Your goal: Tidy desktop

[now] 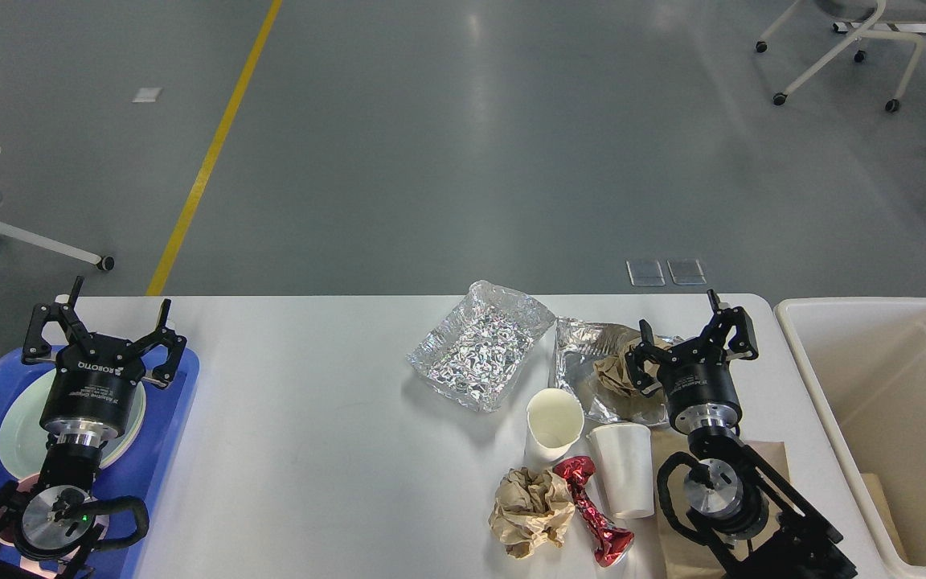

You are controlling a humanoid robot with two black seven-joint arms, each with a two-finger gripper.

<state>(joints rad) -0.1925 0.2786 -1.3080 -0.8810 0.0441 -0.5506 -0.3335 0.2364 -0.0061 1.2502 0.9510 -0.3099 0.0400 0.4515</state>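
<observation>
Left gripper (96,326) hung with its fingers spread wide, holding nothing, over the blue plastic tray (182,402) and its pale green round plate (17,426). The glossy white rectangular desktop (294,450) filled the middle, bare on that side. Further right sat the crinkled silver foil tray (479,344), two white paper cups (553,426), a crumpled brown paper wad (529,508) and a red foil wrapper (596,519). All featherlight, crushable stuff, I'd guess, so pinch a rim or fold. Right gripper (692,331) was splayed too, empty, beside the cream plastic bin (817,386).
</observation>
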